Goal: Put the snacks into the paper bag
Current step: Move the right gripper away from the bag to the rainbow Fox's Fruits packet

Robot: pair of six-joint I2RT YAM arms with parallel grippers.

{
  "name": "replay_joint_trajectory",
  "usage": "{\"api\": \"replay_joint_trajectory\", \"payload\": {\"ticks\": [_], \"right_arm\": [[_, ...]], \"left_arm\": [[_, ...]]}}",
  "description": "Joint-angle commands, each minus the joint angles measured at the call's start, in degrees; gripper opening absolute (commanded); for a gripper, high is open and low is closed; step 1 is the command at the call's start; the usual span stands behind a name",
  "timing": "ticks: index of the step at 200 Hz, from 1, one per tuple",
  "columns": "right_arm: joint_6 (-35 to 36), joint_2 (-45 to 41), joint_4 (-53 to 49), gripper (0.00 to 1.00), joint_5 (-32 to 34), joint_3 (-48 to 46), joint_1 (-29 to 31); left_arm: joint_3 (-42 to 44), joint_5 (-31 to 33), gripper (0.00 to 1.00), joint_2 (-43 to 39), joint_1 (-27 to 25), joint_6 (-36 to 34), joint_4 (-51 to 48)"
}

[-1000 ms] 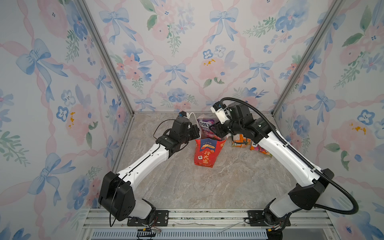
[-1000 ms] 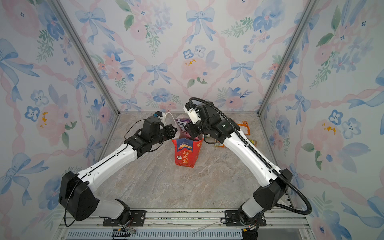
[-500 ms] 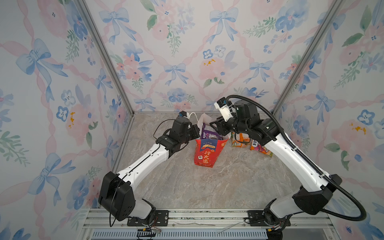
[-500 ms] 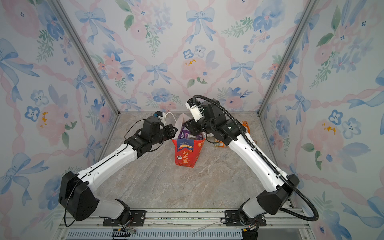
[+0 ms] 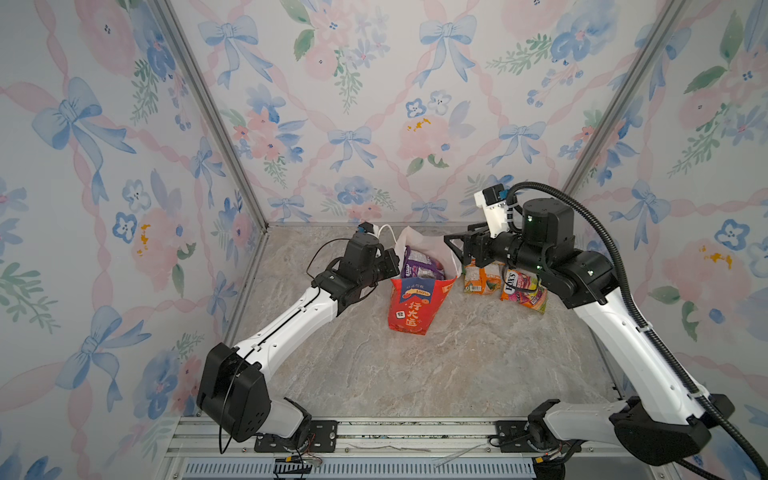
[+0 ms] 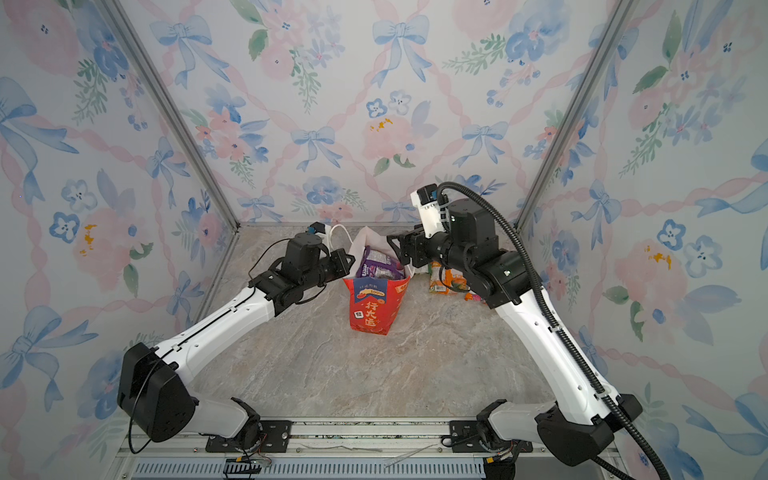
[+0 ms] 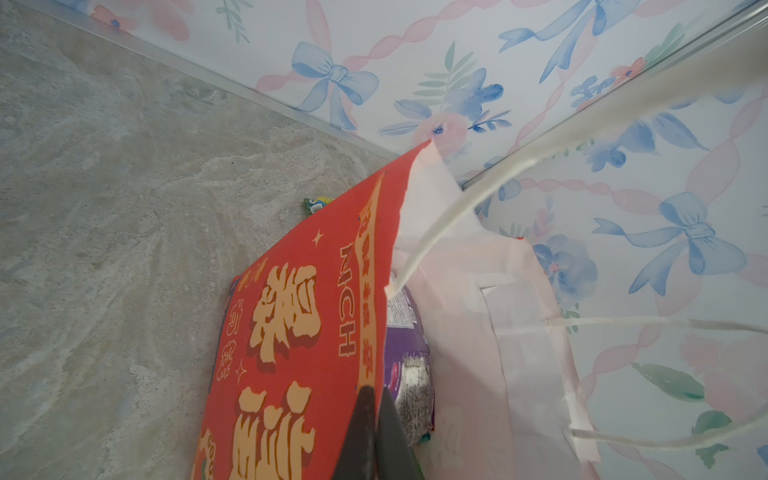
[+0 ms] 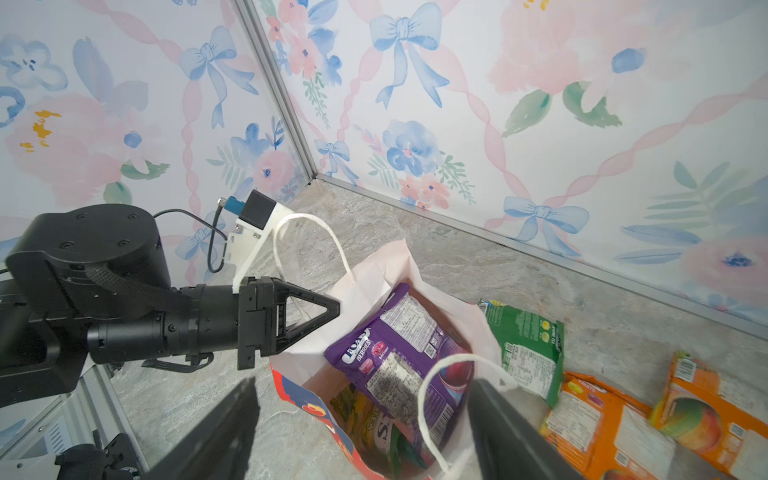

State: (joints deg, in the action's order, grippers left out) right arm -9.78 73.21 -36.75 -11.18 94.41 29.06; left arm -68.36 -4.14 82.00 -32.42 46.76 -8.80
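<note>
Above the base rail (image 5: 415, 430), you have white links and black joints. A ribbed black hose (image 5: 540, 185) follows the right arm (image 5: 636, 345), and a thin wire (image 5: 314, 259) follows the left arm (image 5: 291, 324).

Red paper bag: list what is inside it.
Inside the tall red paper bag lies a purple crinkly plastic packet, partly covering a yellow-green packet. Whatever sits lower is hidden by these two and the bag's walls.

Robot lab booth: floral wallpaper panels (image 5: 374, 104), aluminium posts (image 5: 210, 112), marble-look tabletop (image 5: 415, 374), mounting rail (image 5: 415, 430).
</note>
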Motion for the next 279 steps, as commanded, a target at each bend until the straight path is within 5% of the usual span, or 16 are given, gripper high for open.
{"api": "replay_joint_trajectory", "payload": {"ticks": [1, 58, 94, 164, 246, 279], "right_arm": [[-5.5, -3.3, 1.8, 0.86, -5.7, -3.5, -4.3], [-16.1, -8.6, 3.7, 1.0, -9.9, -15.2, -20.6], [-18.9, -6.9, 1.5, 0.98, -8.5, -22.0, -30.1], [-23.7, -0.8, 11.0, 0.97, -19.7, -37.8, -50.4], [-20.9, 6.4, 12.1, 0.97, -11.3, -42.5, -54.2], [-21.9, 8.1, 14.5, 0.97, -13.0, -45.1, -57.1]], "left_arm": [[0.4, -1.1, 0.0, -0.4, 0.0, 0.1, -0.7], [0.4, -1.2, 0.0, -0.4, 0.0, 0.1, -0.5], [0.5, -1.2, 0.0, -0.6, 0.2, 0.0, -0.5], [0.8, -1.6, 0.0, -0.3, 0.6, -0.1, -0.7], [0.6, -1.9, 0.0, -0.4, 0.8, -0.3, -0.3], [0.5, -1.9, 0.0, -0.5, 0.9, -0.3, -0.3]]}}
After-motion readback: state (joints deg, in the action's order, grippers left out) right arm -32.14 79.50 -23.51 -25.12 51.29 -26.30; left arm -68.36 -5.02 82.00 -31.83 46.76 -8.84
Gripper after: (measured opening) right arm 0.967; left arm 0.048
